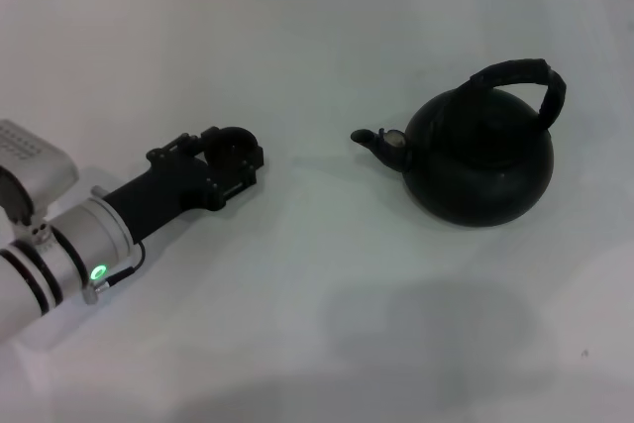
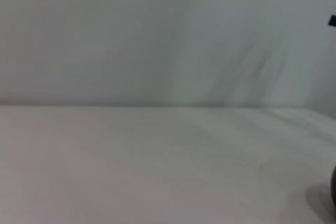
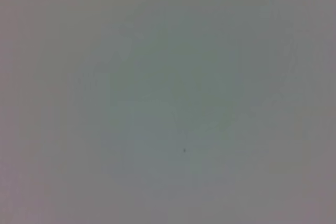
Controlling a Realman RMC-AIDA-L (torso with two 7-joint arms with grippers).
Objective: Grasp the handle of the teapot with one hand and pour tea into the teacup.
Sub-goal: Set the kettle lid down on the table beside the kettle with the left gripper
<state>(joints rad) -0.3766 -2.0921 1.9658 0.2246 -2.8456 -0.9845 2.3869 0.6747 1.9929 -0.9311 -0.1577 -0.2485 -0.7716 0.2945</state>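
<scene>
The matte black teapot (image 1: 480,160) stands on the white table (image 1: 317,47) at the right, with its spout (image 1: 381,139) pointing left. Its arched handle (image 1: 525,81) rises over its top, free of any gripper. My left gripper (image 1: 233,154) lies low over the table at the left, about a hand's width from the spout. A rounded dark shape (image 1: 236,136) sits at the gripper's tip; I cannot tell whether it is the teacup. No separate teacup shows. A dark edge of the teapot (image 2: 334,190) shows in the left wrist view. My right gripper is out of view.
The white table stretches around the teapot, and a pale wall (image 2: 157,35) stands behind it. A faint shadow (image 1: 426,319) lies on the table in front of the teapot. The right wrist view shows only a plain grey surface (image 3: 168,98).
</scene>
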